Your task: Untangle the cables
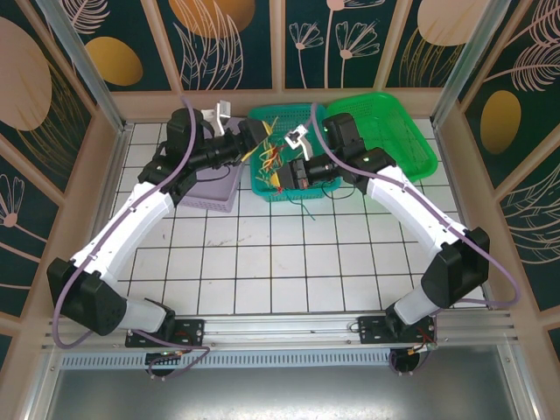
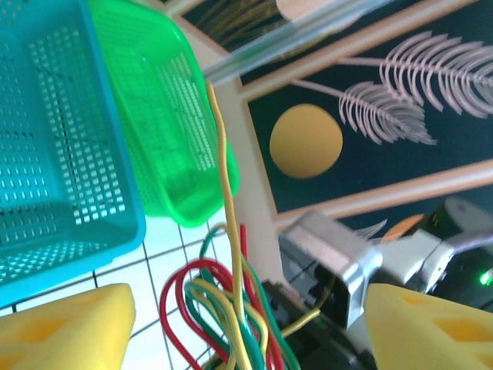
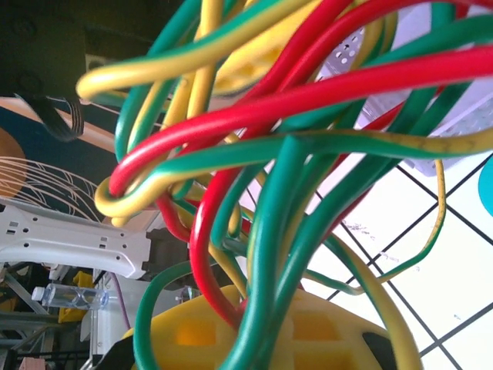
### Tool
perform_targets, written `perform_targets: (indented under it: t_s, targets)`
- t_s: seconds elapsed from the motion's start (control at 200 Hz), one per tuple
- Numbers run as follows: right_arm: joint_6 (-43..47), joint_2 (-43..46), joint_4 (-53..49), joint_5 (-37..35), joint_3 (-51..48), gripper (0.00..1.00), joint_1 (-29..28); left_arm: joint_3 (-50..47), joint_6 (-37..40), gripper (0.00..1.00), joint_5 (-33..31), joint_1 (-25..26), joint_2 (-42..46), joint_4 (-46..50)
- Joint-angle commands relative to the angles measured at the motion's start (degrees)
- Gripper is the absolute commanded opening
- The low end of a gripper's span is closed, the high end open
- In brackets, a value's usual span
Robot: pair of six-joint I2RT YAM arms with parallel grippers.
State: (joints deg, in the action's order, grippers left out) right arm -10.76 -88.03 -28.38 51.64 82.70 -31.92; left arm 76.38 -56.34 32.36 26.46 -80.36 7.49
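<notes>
Cables look limp, light and springy; I'd pinch one loose end. Left gripper sits spread, cables between; right gripper I cannot tell.

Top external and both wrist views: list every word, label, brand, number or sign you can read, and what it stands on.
None readable. The teal plastic mesh basket, green plastic mesh basket, lilac plastic basket, leaf-patterned wall panels, white robot arms and thin green, yellow and red cables bear no legible print.
A small green light glows on a dark device in the left wrist view; no lettering there.
</notes>
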Motion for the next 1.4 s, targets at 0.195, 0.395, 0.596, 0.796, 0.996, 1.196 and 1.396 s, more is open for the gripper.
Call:
perform_targets:
  t_s: [0.195,0.395,0.596,0.796,0.996,1.196,1.396]
  targets:
    - [-0.6,-0.5,1.1,11.7,2.7,0.00,0.2,-3.0,4.4,0.65,6.3,2.5,-3.1,-1.2]
    - [-7.1,0.0,6.6,22.4,-1.0,0.00,0.3,-7.9,-1.1,0.19,6.6,2.5,-1.8,-14.6]
    - [-14.0,-1.1,11.0,29.1,-3.9,0.00,0.2,-10.7,-3.1,0.00,4.0,2.5,1.0,-22.3]
    - [-7.8,0.3,4.2,11.7,-1.7,0.40,2.3,-10.8,-8.8,0.00,-1.3,2.5,1.6,-21.7]
    - [-4.5,8.0,11.5,-13.3,-6.9,0.89,0.9,-4.9,-11.7,0.00,-1.5,2.9,-1.5,-10.8]
    - [8.7,7.1,8.7,-54.1,-3.7,0.93,-15.3,-2.3,-18.0,0.00,-6.9,3.0,-3.0,-3.2]
    - [12.2,2.3,9.0,-70.0,-0.3,0.93,-21.4,-2.0,-22.2,0.00,-10.7,3.7,-3.2,-3.3]
